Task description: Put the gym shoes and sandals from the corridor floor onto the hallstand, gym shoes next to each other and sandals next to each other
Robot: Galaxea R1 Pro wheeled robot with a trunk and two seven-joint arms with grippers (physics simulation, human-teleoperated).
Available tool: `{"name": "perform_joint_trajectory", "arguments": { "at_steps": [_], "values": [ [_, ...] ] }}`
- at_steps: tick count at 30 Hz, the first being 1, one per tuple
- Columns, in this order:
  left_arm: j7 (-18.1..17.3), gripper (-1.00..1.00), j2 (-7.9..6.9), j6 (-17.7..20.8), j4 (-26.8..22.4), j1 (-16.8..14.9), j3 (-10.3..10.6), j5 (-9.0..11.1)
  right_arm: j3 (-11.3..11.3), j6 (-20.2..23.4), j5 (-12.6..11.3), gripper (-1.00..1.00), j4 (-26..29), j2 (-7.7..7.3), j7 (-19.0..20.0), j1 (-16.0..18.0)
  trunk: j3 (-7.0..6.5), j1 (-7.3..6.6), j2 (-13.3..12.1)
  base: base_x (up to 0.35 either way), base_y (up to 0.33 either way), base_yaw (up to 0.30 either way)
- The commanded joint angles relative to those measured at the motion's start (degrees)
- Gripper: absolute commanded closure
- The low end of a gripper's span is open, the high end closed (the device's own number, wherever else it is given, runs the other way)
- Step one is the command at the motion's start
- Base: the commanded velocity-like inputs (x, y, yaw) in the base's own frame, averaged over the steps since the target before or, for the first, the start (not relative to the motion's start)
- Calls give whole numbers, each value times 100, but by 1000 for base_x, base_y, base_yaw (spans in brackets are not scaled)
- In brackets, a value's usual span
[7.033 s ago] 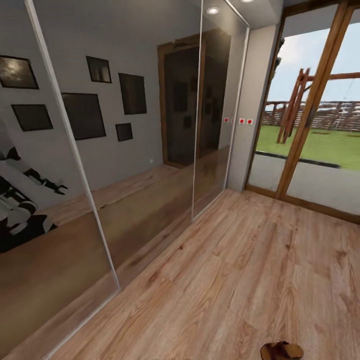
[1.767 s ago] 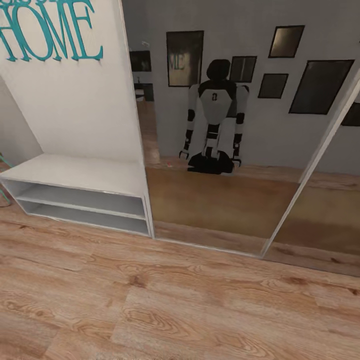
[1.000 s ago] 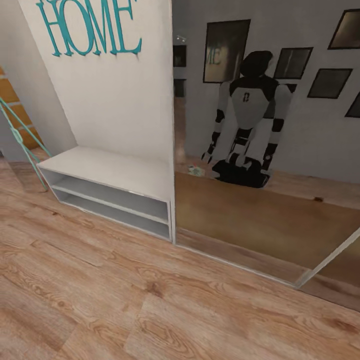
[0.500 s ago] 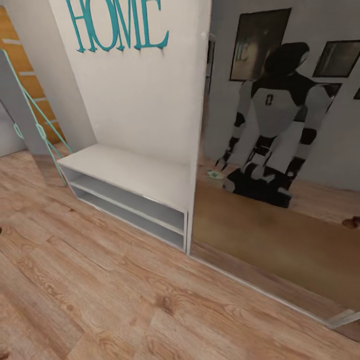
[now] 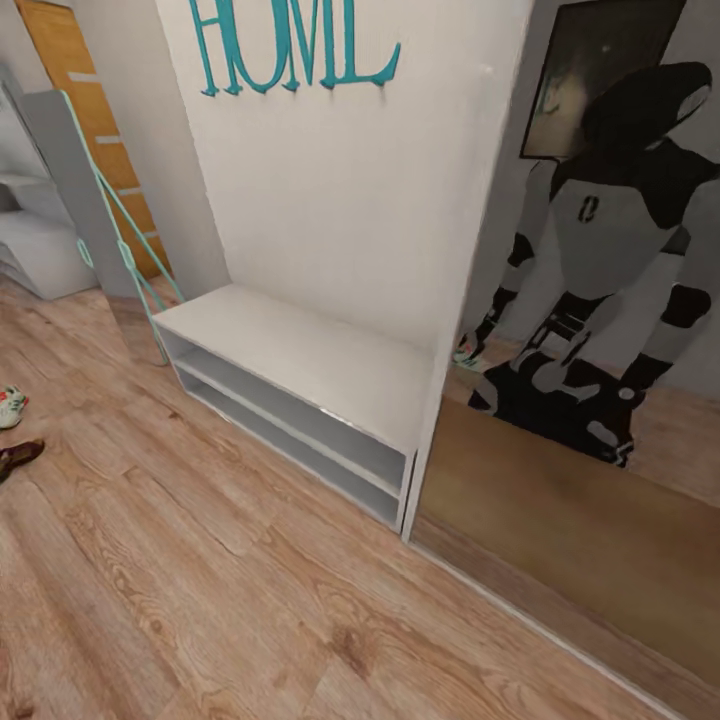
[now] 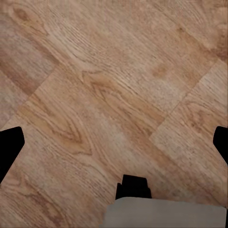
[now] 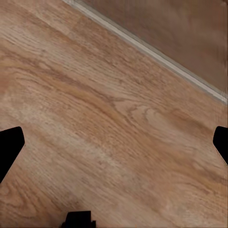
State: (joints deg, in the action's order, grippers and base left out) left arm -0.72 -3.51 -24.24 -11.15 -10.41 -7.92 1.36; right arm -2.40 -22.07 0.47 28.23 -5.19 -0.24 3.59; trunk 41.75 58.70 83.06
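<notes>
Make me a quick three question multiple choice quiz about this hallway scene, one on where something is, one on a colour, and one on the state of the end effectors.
1. Where is the gym shoe?
A. On the bench top
B. On the floor at the head view's left edge
C. On the bench's lower shelf

2. What colour are the wall letters?
A. Teal
B. Red
C. Black

3. What state are the left end effector and right end effector in?
A. Both open, holding nothing
B. Left shut on a sandal
C. Right shut on a shoe

Answers: 1 B, it lies on the floor beside a sandal, away from the bench. 2 A, they are teal on white. 3 A, both wrist views show spread fingertips over bare floor.
</notes>
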Motion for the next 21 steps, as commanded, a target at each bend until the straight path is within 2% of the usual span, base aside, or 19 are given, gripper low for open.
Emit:
{"name": "perform_joint_trajectory", "arguments": {
  "at_steps": [1,12,21],
  "values": [
    [-8,-100,0,-19,7,-5,-8,14,-7,-17,6,-100,-2,1,-2,1,9,3,2,339,0,229],
    [-8,-100,-1,-19,7,-5,-8,14,-7,-17,6,-100,-2,1,-3,1,65,3,2,339,9,230],
    [-8,-100,-1,-19,7,-5,-8,14,-7,-17,6,-100,-2,1,-3,1,111,3,2,337,98,230]
  ]
}}
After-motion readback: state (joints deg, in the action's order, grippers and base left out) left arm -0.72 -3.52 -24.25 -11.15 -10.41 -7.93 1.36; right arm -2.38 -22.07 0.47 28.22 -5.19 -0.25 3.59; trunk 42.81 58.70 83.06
